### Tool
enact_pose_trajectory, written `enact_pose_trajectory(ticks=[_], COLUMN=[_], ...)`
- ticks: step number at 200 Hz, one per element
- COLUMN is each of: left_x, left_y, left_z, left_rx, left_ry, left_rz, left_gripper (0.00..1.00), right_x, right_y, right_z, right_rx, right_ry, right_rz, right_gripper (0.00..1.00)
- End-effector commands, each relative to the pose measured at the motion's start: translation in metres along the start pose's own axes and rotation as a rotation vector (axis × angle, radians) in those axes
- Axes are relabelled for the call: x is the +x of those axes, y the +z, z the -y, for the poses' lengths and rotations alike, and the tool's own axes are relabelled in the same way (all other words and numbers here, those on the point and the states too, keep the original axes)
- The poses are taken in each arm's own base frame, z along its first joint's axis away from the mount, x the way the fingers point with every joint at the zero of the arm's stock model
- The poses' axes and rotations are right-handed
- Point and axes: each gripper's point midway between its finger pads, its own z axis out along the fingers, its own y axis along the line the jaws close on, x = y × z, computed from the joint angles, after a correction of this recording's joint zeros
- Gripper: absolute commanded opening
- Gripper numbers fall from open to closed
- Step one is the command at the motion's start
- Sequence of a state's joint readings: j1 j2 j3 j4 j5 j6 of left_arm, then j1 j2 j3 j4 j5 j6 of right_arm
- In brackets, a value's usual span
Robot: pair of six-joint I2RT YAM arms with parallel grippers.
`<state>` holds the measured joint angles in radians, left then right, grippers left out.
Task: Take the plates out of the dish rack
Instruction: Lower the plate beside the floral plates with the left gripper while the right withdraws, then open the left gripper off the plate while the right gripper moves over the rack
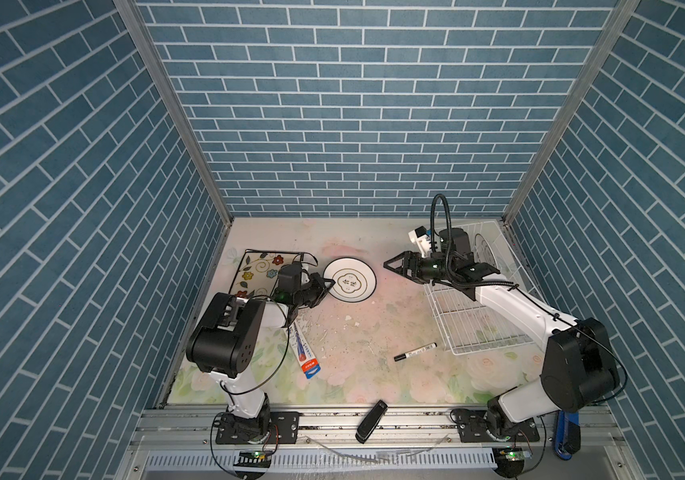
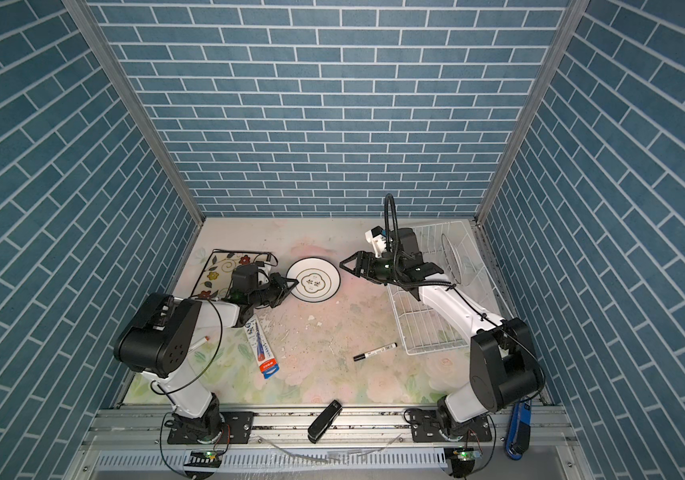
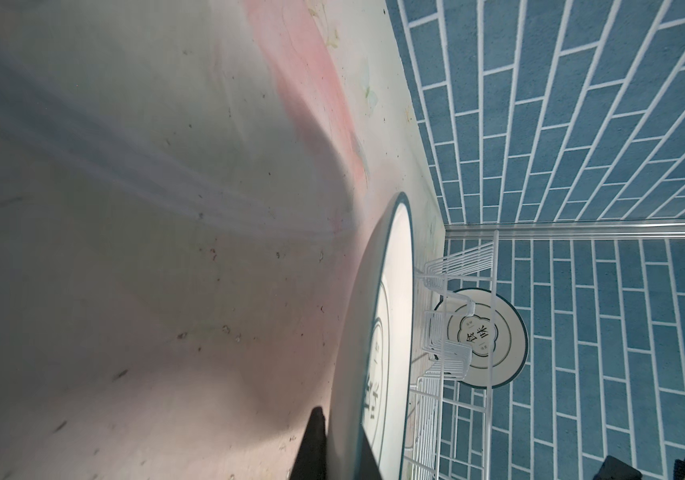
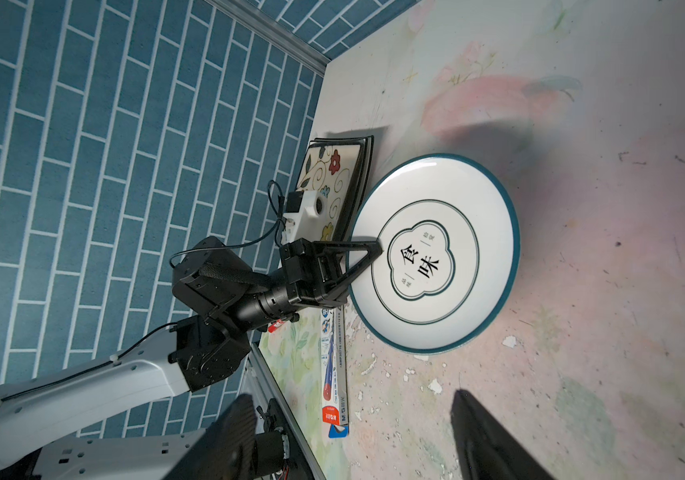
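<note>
We see the dish rack [image 1: 457, 328] [image 2: 423, 332] at right-centre of both top views, with one racked plate [image 1: 482, 245] [image 3: 494, 336] upright at its far end. Flowered plate [image 1: 257, 270] [image 4: 328, 174] lies flat at left-centre, near the left wall. Round plate [image 1: 350, 278] [image 4: 436, 253] sits just right of it, low at the table; resting or lifted, we cannot tell. Left gripper [image 1: 330, 284] [image 4: 376, 249] pinches that plate's left rim. Right gripper [image 1: 386, 262] [image 2: 342, 264] hangs left of the rack, fingers spread, empty. Black marker [image 1: 415, 351] lies lower-centre.
</note>
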<state>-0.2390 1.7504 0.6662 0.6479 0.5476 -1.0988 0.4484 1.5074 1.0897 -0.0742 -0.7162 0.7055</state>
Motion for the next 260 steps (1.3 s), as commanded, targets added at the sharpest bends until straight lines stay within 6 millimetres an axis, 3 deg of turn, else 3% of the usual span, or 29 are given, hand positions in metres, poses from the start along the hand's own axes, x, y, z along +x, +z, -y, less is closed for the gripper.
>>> enact_pose_trajectory(ticks=[1,43,143,236,260], left_x=[-0.004,-0.011,-0.014,-0.012,-0.011], left_y=[0.009,0.017,0.026,0.026,0.028], left_z=[0.007,0.012,-0.003,-0.007,-0.008], left_rx=[0.015,0.009,-0.041,-0.093,-0.096], left_ry=[0.025,0.04,0.049,0.055,0.054], left_rz=[0.021,0.029,0.032,0.008,-0.004], left_gripper=[0.0,0.0,0.0,0.01,0.06], right_x=[0.008,0.007,0.003,0.002,0.002], right_y=[-0.006,-0.017,-0.047,-0.054,-0.055], right_z=[0.002,0.006,0.025,0.032,0.031], right_rx=[-0.015,0.005,0.083,0.101,0.1], right_ry=[-0.03,-0.031,-0.002,-0.002,-0.005], right_rz=[-0.009,0.01,0.084,0.117,0.122], right_gripper=[0.75,0.75,0.75,0.74,0.74])
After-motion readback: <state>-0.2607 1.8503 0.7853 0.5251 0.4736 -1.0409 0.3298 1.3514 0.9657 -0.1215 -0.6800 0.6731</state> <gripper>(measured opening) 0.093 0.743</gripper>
